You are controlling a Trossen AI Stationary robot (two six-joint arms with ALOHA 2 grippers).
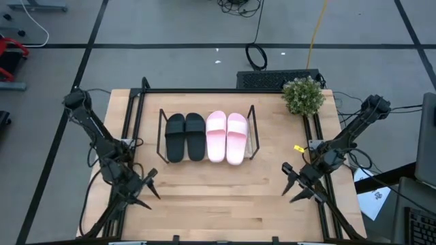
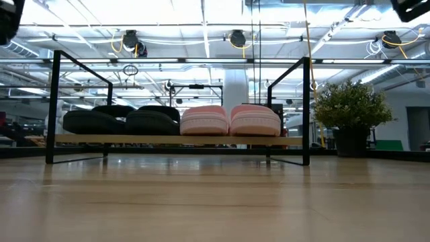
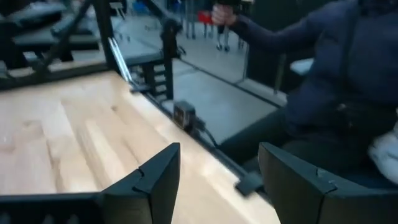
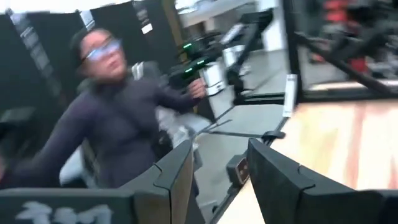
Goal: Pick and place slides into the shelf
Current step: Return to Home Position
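Observation:
Two black slides (image 1: 184, 137) and two pale pink slides (image 1: 227, 137) lie side by side, soles down, on the wooden board of the low wire-frame shelf (image 1: 161, 143); the low view shows them the same way, black slides (image 2: 121, 122) and pink slides (image 2: 230, 120) on the shelf (image 2: 168, 140). My left gripper (image 1: 146, 190) is open near the table's near-left corner, empty (image 3: 217, 180). My right gripper (image 1: 291, 185) is open near the near-right side, empty (image 4: 219, 171). Both are well clear of the shelf.
A potted plant (image 1: 303, 94) stands at the far right corner of the table. A small yellow object (image 1: 299, 148) lies near the right edge. A person in dark clothing (image 4: 118, 124) stands beyond the table's near edge. Bare wood (image 1: 218, 197) lies between the grippers.

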